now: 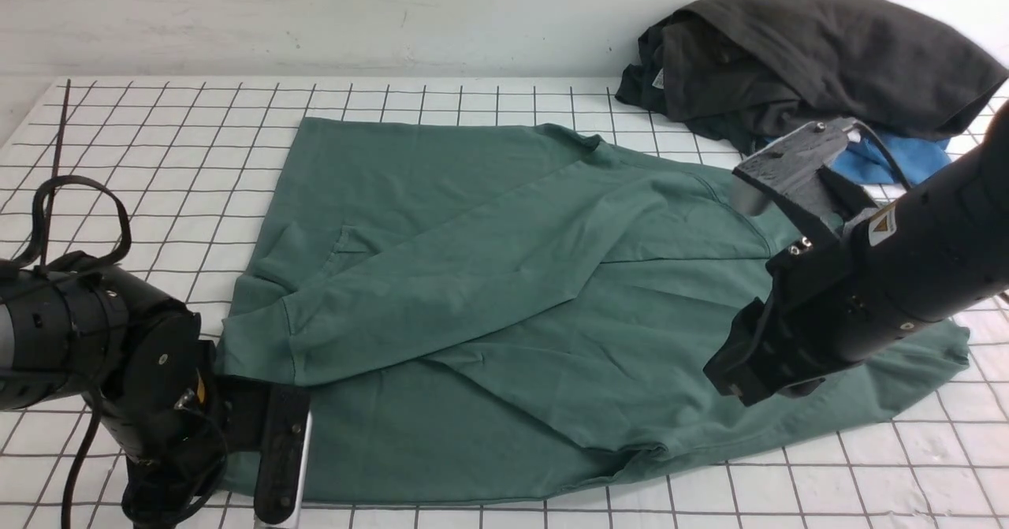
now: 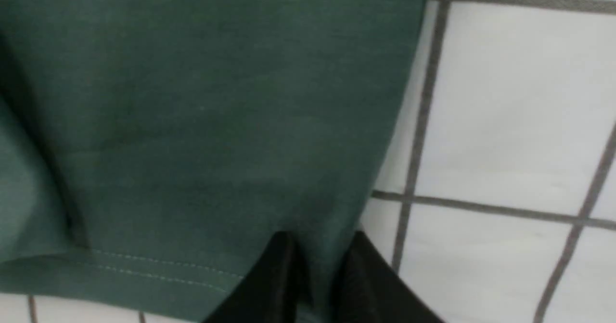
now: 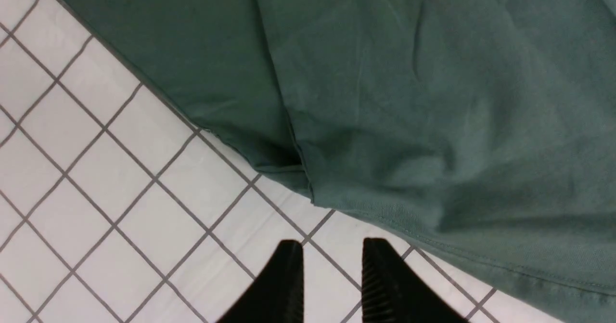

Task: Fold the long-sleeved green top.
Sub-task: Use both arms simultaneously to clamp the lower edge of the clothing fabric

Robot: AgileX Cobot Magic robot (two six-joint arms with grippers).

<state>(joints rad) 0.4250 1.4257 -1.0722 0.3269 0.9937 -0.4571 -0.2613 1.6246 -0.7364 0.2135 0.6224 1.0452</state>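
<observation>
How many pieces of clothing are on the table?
3: the green top spread in the middle, a charcoal garment heaped at the far right, a blue garment under it. The heap may hide more.

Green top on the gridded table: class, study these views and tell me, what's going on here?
A two-armed robot is folding the green long-sleeved top, which lies spread on the gridded table with one sleeve laid across the body. The left gripper has its fingers pinched on the hem at the near left corner. The right gripper hovers open and empty by the top's edge. A charcoal garment and a blue garment lie heaped at the far right.
</observation>
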